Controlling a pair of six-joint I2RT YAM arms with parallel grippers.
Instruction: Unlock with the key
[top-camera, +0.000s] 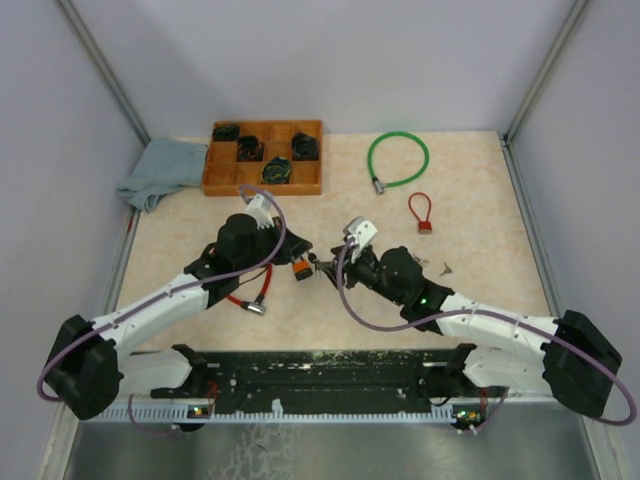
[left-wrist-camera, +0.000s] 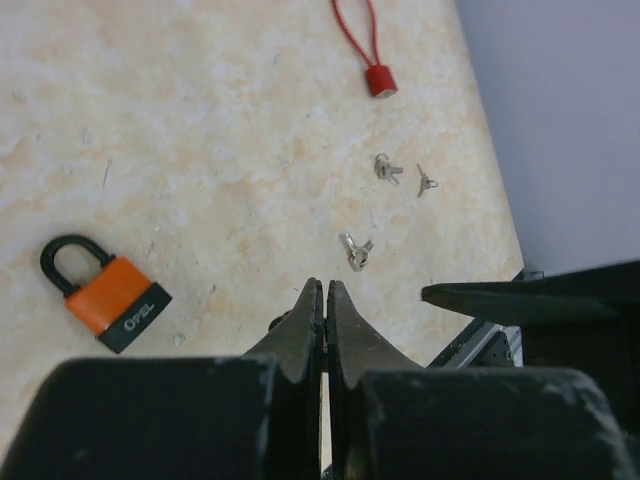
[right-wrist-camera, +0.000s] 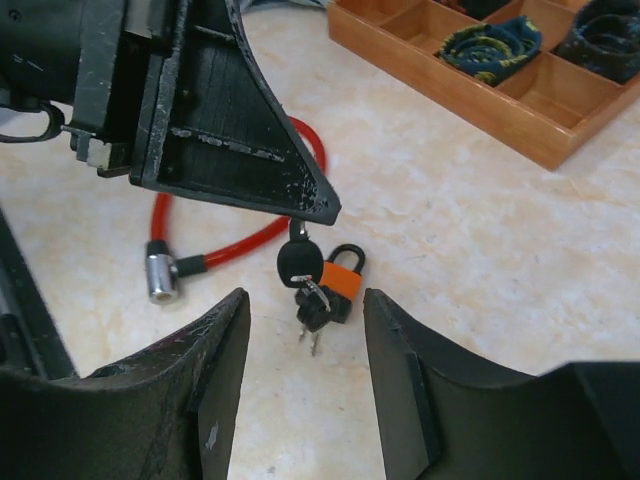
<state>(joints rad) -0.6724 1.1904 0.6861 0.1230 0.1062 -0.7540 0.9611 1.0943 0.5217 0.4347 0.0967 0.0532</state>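
An orange padlock (top-camera: 300, 269) with a black shackle lies on the table between the two arms; it also shows in the left wrist view (left-wrist-camera: 105, 295) and the right wrist view (right-wrist-camera: 343, 280). My left gripper (left-wrist-camera: 325, 287) is shut, and from its tip (right-wrist-camera: 305, 215) a black-headed key (right-wrist-camera: 300, 262) hangs by its blade, with more keys dangling on its ring just above the padlock. My right gripper (right-wrist-camera: 305, 300) stands open close in front of the hanging key, one finger on each side and touching nothing.
A red cable lock (right-wrist-camera: 230, 235) with a silver end lies under the left arm. At the back are a wooden tray (top-camera: 265, 158), a grey cloth (top-camera: 160, 170), a green cable (top-camera: 397, 158) and a small red cable lock (top-camera: 421, 212). Small loose keys (left-wrist-camera: 357, 250) lie toward the right.
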